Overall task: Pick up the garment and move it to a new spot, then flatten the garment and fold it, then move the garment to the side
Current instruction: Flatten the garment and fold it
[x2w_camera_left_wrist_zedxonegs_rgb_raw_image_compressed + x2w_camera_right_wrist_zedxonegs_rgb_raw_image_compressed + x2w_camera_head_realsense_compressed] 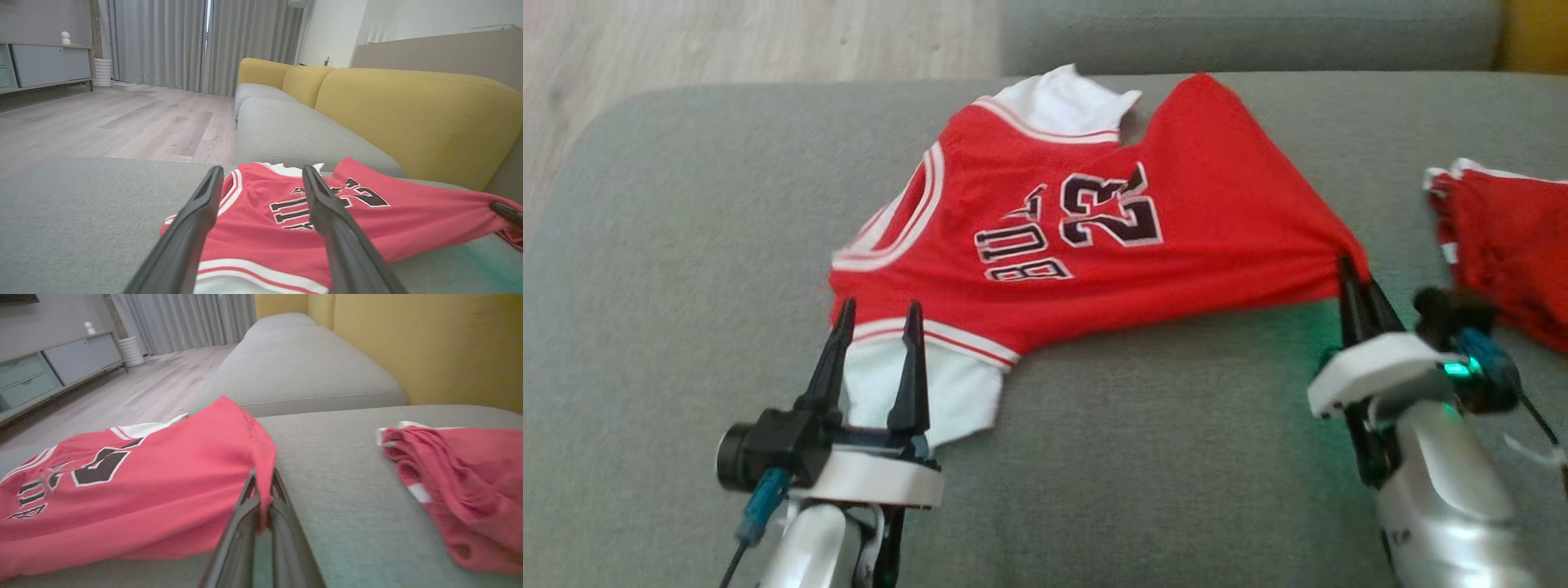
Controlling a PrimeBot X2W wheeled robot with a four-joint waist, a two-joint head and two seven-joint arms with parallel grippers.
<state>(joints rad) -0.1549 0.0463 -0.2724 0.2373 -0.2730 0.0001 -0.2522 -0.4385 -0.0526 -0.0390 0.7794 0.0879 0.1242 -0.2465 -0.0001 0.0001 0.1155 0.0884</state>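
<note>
The left gripper (880, 314) is at the lower left of the head view. Its two dark fingers (912, 367) are spread wide and point forward. The right gripper (1354, 273) is at the lower right, with its fingers pressed together on a corner of the red jersey (1094, 237). The left forearm (805, 547) and the right forearm (1454, 506) are pale and rise from the bottom edge.

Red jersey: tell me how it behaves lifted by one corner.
Likely floppy: the red jersey puckers toward the right hand. Probably light: it lies thin and flat. Its free end would likely drag across the grey cushion.
</note>
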